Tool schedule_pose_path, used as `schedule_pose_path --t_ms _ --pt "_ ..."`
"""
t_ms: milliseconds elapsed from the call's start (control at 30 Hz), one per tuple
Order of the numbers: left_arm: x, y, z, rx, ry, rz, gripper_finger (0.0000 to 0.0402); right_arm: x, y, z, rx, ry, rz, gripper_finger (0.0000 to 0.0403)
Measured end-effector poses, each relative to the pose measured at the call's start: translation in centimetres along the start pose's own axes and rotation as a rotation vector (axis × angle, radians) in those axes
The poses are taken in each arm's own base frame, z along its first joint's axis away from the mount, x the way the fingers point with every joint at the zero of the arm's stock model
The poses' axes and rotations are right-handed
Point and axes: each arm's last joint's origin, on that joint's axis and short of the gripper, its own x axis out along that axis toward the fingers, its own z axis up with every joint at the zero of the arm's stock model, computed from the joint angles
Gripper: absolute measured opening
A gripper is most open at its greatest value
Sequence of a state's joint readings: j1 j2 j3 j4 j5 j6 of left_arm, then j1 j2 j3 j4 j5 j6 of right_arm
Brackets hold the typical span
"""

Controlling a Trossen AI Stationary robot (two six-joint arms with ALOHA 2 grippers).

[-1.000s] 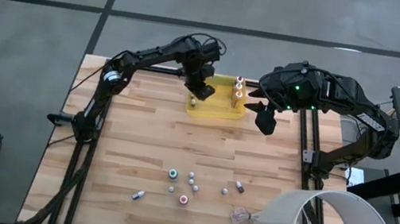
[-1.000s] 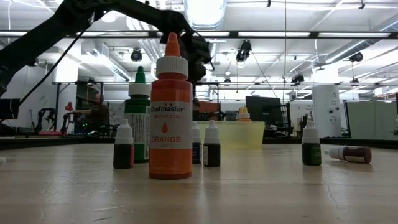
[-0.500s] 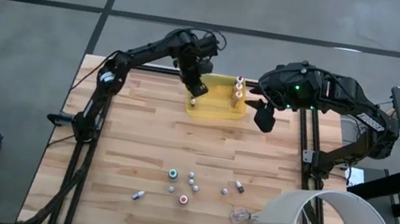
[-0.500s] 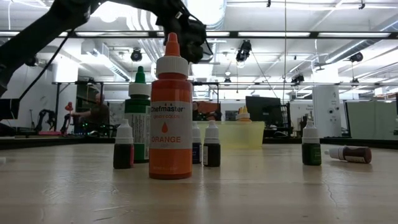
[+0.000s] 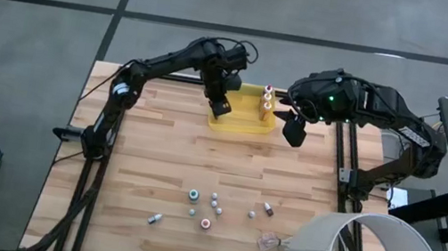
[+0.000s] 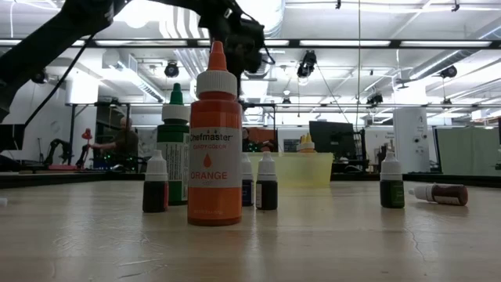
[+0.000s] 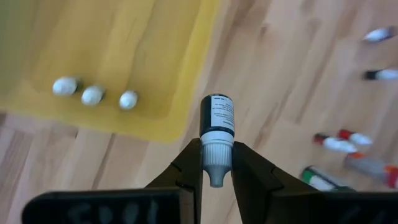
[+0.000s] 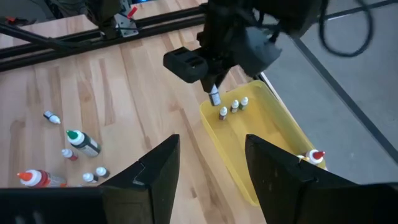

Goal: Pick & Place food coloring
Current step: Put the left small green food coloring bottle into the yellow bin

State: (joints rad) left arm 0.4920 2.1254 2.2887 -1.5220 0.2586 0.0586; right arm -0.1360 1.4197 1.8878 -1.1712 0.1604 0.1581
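Since a second ago the left hand (image 5: 218,105) has drifted slightly toward the tray's near-left corner, and the right arm has barely moved. That left hand is clamped on a small dark-bodied bottle (image 7: 216,134), pinched by its white cap so the body hangs free, apparently so it can be lowered upright. In the left wrist view the bottle hangs just outside the rim of the yellow tray (image 7: 186,93), over bare tabletop (image 5: 155,160), so I judge a short move inward is needed before release.

Inside the tray, three small white-capped bottles (image 7: 93,94) stand in a neat row near the left hand, and taller ones with coloured caps stand at the far right corner; grouping them looks deliberate, to leave the middle free.

The right hand (image 8: 208,168) hovers beside the tray's right end with its fingers apart and nothing between them, seemingly waiting its turn.

Down the near half of the tabletop, I count about nine loose bottles (image 5: 211,209) from above, one lying on its side at the left. A crumpled clear plastic scrap (image 5: 267,240) lies just right of them.
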Motion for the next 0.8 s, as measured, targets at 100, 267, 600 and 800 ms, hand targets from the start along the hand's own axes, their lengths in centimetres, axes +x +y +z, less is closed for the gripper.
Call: schedule_pose_path --t_ms 100,267,600,800 --pt "-1.6 -0.6 0.3 0.019 -0.069 -0.047 0.0044 0.6 0.1 0.0 0.002 -0.018 0.003 0.0173" --pt "-5.1 -1.8 -0.6 0.072 -0.242 -0.095 0.0044 1.8 0.3 -0.1 -0.032 -0.033 0.006 0.0173" --pt "-12.7 -4.2 -3.4 0.191 -0.564 -0.164 0.0044 1.8 0.6 1.9 -0.194 -0.250 0.015 0.0173" --pt "-16.0 -5.3 -4.8 0.229 -0.716 -0.218 0.0044 1.4 0.7 3.1 -0.273 -0.379 0.002 0.0173"
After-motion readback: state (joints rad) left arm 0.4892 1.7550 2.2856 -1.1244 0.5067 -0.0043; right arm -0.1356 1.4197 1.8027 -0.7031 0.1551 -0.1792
